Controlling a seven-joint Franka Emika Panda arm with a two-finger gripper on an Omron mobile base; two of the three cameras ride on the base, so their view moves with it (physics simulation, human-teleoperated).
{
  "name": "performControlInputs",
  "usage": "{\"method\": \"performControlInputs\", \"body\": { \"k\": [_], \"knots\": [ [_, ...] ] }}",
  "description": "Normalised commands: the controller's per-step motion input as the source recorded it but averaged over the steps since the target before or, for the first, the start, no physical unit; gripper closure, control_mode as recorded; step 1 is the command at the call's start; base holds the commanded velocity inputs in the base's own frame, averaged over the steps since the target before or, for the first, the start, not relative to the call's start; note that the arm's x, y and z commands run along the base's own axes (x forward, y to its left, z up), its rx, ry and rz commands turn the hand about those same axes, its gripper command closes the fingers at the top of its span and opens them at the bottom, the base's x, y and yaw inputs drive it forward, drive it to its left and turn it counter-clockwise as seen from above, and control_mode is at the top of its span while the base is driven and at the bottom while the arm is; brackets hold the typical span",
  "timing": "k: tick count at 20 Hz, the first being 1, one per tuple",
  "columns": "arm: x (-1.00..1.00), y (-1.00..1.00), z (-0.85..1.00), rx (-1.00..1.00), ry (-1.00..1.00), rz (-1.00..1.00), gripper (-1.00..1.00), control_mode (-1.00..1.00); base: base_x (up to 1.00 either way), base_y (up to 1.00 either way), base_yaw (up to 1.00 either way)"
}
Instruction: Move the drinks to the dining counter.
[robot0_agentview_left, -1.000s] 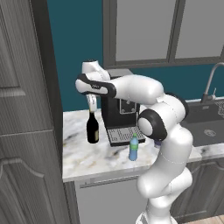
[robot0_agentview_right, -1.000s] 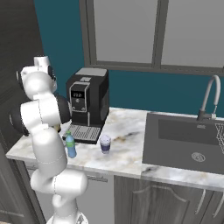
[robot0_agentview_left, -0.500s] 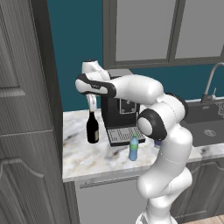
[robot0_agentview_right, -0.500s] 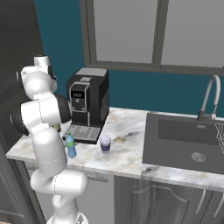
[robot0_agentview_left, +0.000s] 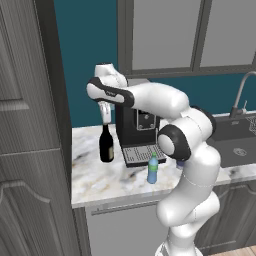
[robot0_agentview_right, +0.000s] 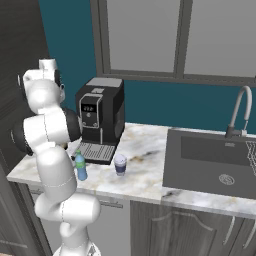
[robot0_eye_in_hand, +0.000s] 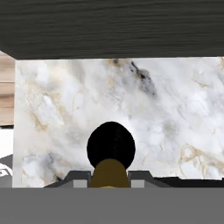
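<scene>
Pincer (robot0_agentview_left: 105, 121) points straight down, closed on the gold neck of the wine bottle (robot0_agentview_left: 106, 146), which hangs upright just above the marble counter (robot0_agentview_left: 95, 177) directly beneath it. Right of the pincer sits the coffee machine (robot0_agentview_left: 137, 131); the small blue-green bottle (robot0_agentview_left: 153, 170) stands lower right, nearer the counter's front edge.

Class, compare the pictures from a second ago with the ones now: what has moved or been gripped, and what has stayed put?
The arm has risen slightly, lifting the wine bottle with it. The gripper still sits over the neck of the wine bottle, which is now just off the worktop. The small bottle and the cup have stayed in place.
</scene>
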Motion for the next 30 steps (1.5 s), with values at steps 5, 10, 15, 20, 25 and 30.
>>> {"method": "performControlInputs", "body": {
  "k": [5, 10, 15, 20, 25, 30],
  "knots": [
    [-0.18, 0.00, 0.64, 0.00, 0.01, -0.04, 1.00, -1.00, 0.00, 0.00, 0.00],
    [-0.30, 0.00, 0.64, -0.07, -0.05, -0.05, 1.00, -1.00, 0.00, 0.00, 0.00],
    [-0.64, 0.00, 0.38, -0.03, -0.08, -0.05, 1.00, -1.00, 0.00, 0.00, 0.00],
    [-0.83, 0.00, 0.34, 0.00, -0.21, -0.06, 1.00, -1.00, 0.00, 0.00, 0.00],
    [-0.80, -0.19, 0.15, 0.01, -0.38, -0.13, 1.00, -1.00, 0.00, 0.00, 0.00],
    [-0.73, -0.52, 0.05, 0.06, -0.28, -0.21, 1.00, -1.00, 0.00, 0.00, 0.00]
  ]
}}
